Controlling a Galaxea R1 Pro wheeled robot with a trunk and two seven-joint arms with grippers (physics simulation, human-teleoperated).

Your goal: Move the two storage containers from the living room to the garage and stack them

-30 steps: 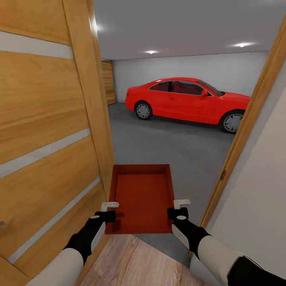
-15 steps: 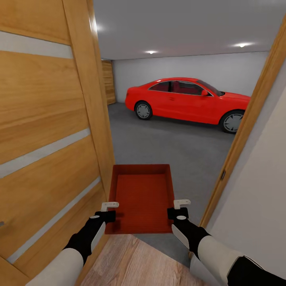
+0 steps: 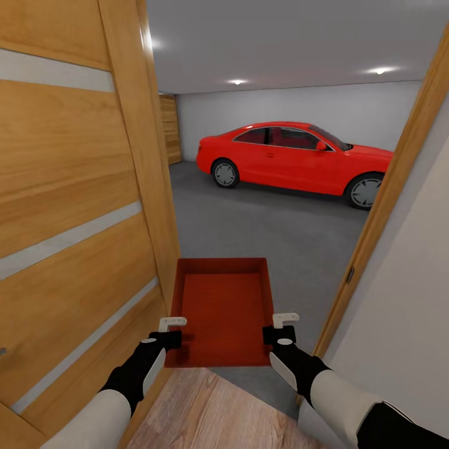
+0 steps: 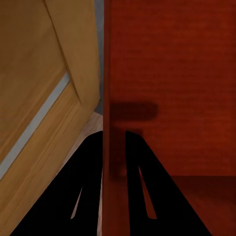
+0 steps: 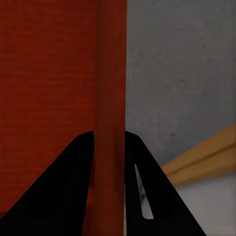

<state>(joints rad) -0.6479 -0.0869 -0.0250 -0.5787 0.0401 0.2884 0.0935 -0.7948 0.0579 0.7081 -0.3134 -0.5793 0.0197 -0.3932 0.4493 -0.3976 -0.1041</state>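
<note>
An orange-red storage container [image 3: 223,310] hangs level in front of me, held by both arms in the doorway to the garage. My left gripper [image 3: 171,330] is shut on its left wall [image 4: 109,88], one black finger on each side of it. On the opposite side, my right gripper [image 3: 282,328] is shut on the right wall [image 5: 111,98]. The container is empty; its ribbed bottom [image 4: 172,73] shows. Beyond it lies the dark grey garage floor [image 3: 280,231].
An open wooden door [image 3: 75,187] stands close on my left, almost touching the container. The door frame [image 3: 386,199] and a white wall [image 3: 405,299] are close on the right. A red car [image 3: 296,156] is parked across the garage. Light wood flooring [image 3: 212,411] lies beneath me.
</note>
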